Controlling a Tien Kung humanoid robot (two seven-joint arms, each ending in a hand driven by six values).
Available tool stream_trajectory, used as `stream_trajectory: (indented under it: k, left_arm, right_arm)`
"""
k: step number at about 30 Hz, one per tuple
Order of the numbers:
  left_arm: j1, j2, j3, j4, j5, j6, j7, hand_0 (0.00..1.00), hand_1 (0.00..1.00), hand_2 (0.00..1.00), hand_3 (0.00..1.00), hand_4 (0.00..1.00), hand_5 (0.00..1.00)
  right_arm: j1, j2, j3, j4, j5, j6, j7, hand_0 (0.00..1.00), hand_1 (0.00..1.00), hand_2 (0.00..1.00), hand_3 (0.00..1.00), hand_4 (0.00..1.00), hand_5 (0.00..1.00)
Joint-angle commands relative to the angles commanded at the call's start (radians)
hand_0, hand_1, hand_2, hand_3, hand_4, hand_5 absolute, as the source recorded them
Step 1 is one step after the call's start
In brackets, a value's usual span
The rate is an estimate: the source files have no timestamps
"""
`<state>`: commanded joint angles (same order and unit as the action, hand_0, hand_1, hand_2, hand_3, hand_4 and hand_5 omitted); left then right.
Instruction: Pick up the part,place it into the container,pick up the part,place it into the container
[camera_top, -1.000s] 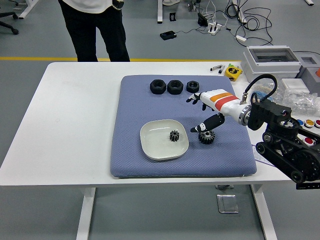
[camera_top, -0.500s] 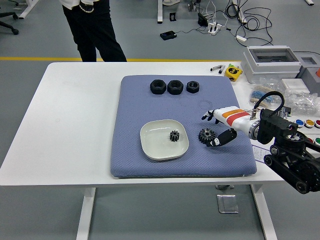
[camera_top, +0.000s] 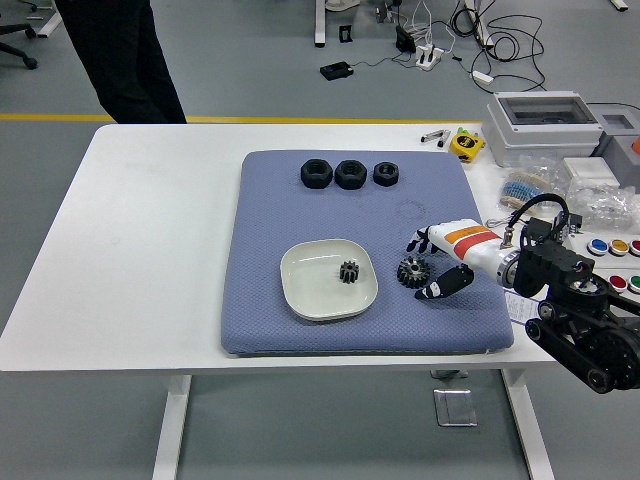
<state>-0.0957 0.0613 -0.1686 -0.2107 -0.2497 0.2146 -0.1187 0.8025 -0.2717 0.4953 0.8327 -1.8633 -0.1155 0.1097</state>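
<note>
A white bowl (camera_top: 300, 290) sits on the blue mat (camera_top: 270, 200) and holds a small black gear (camera_top: 349, 270). A larger black gear (camera_top: 411, 270) lies on the mat just right of the bowl. My right hand (camera_top: 428, 265) is beside this gear on its right, fingers spread, with the thumb (camera_top: 443, 284) below and the fingers (camera_top: 420, 240) above; it does not hold the gear. Three black nuts (camera_top: 349, 173) stand in a row at the mat's far edge. The left arm is out of view.
A person in dark trousers (camera_top: 125, 55) stands at the table's far left. Grey boxes (camera_top: 545, 125), a yellow tape measure (camera_top: 465, 143), bagged parts (camera_top: 600, 205) and coloured buttons (camera_top: 615, 247) crowd the table's right side.
My right hand moved from over the larger gear to its right side and sank lower. The gear stayed on the mat. The person walked leftward.
</note>
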Motion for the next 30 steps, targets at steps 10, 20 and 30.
stream_trajectory:
  k: [10,20,30]
  left_arm:
    - [-0.002,-0.003,0.006,-0.002,-0.008,0.000,0.000,0.732,0.674,0.706,0.581,0.603,0.585]
    - [-0.002,-0.003,0.003,-0.003,-0.003,0.001,0.002,0.732,0.674,0.703,0.581,0.601,0.586]
    - [0.003,-0.002,-0.004,-0.002,0.010,0.001,0.006,0.731,0.672,0.701,0.579,0.597,0.584]
  right_arm:
    - [0.009,0.017,-0.029,-0.026,0.026,-0.015,-0.004,0.348,0.482,0.539,0.552,0.922,0.311]
    - [0.010,0.019,-0.032,-0.049,0.033,-0.046,0.000,0.251,0.435,0.494,0.502,0.828,0.291]
    - [0.002,0.006,-0.017,-0.014,0.038,-0.049,0.001,0.074,0.303,0.432,0.488,0.745,0.307]
